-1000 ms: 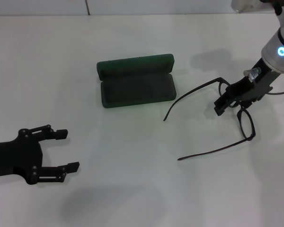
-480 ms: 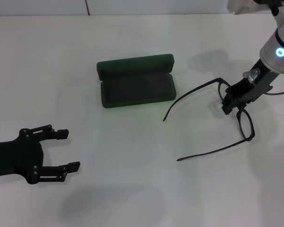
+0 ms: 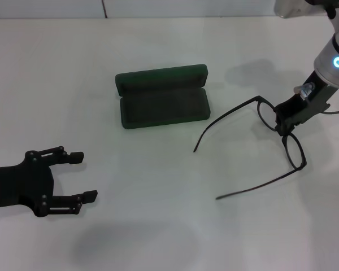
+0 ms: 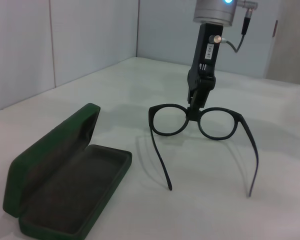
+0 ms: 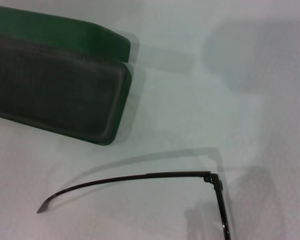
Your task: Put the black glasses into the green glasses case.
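glasses (image 3: pixel 282 135): thin black frame, two roundish clear lenses, temples unfolded with tips toward the case side, frame front upright, pinched at the bridge from above | case (image 3: pixel 163 97): dark green, rounded corners, open, lid tipped back, dark lining bare, well apart from glasses, on their temple-tip side

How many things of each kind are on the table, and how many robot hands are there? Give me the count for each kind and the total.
Glasses: 1
Case: 1, open
Robot hands: 2, the left hand open near the table's front, the right hand shut on the glasses at the bridge
Total: 4
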`<state>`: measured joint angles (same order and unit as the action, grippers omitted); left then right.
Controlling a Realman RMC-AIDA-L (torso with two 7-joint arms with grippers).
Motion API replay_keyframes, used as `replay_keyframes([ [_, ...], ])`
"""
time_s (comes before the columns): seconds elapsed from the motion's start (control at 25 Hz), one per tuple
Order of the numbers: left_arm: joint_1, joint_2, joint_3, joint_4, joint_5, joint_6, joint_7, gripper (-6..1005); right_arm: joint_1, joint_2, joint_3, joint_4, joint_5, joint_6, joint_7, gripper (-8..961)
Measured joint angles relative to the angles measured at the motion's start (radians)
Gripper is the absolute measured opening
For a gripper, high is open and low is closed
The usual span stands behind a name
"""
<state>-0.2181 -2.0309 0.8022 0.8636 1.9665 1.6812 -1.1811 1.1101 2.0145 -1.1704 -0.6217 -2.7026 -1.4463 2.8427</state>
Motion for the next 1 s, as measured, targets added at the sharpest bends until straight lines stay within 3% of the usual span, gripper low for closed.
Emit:
replay_keyframes([
  [0.08,0.000,0.000,0.000,0.000,0.000,0.000,-0.001,867,0.000,-0.002,0.000,-0.004,-0.001,-0.002,0.000,80],
  [0.28,-0.001,-0.002,0.000,0.000,0.000,0.001,-0.006,866,-0.026,-0.006,-0.014,-0.062,-0.005,-0.023,-0.003,63],
  [0.44,-0.001,-0.004,0.000,-0.001,-0.010,0.007,-0.017,866,-0.088,-0.009,-0.003,-0.176,0.005,-0.060,-0.009,64],
  [0.72,-0.006,-0.007,0.003,-0.005,0.004,0.010,-0.140,867,-0.178,-0.015,0.132,-0.346,0.061,-0.129,-0.077,66],
  [0.8,-0.011,-0.009,0.003,-0.015,-0.003,0.010,-0.140,867,-0.227,-0.029,0.239,-0.370,0.172,-0.134,-0.173,67],
  [1.0,-0.054,-0.007,0.008,-0.097,0.002,0.019,-0.141,866,-0.310,-0.035,0.297,-0.333,0.406,-0.026,-0.409,68],
])
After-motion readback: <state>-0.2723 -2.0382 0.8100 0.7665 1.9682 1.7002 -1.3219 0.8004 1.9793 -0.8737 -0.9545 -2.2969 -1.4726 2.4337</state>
